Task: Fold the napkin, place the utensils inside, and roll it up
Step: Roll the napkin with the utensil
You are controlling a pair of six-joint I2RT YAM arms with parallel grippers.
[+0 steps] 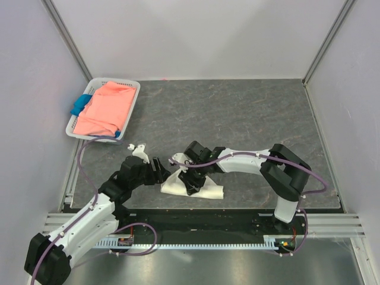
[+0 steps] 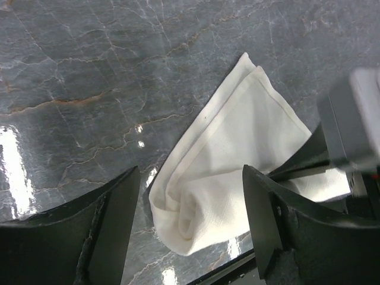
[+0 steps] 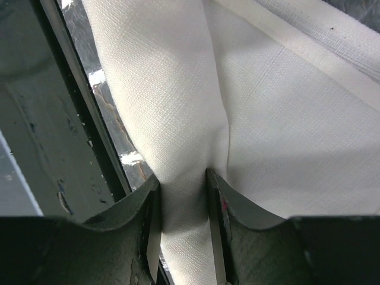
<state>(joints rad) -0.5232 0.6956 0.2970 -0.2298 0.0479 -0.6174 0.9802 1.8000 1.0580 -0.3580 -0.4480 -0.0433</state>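
The off-white napkin [image 1: 208,190] lies partly rolled near the table's front edge. In the left wrist view the napkin [image 2: 237,142] has its rolled end toward me and a flat folded corner pointing away. My left gripper [image 1: 158,168] is open, and in its own view the left gripper [image 2: 190,178] has its fingers on either side of the rolled end, apart from the cloth. My right gripper [image 1: 191,181] is shut on the roll. In the right wrist view the right gripper [image 3: 183,199] pinches a thick fold of the napkin [image 3: 279,119]. The utensils are hidden.
A white basket [image 1: 132,87] at the back left holds a salmon-pink cloth [image 1: 107,108] and a blue cloth [image 1: 80,104]. The black front rail [image 1: 196,221] of the table runs just below the napkin. Grey walls enclose the dark stone tabletop [image 1: 237,113].
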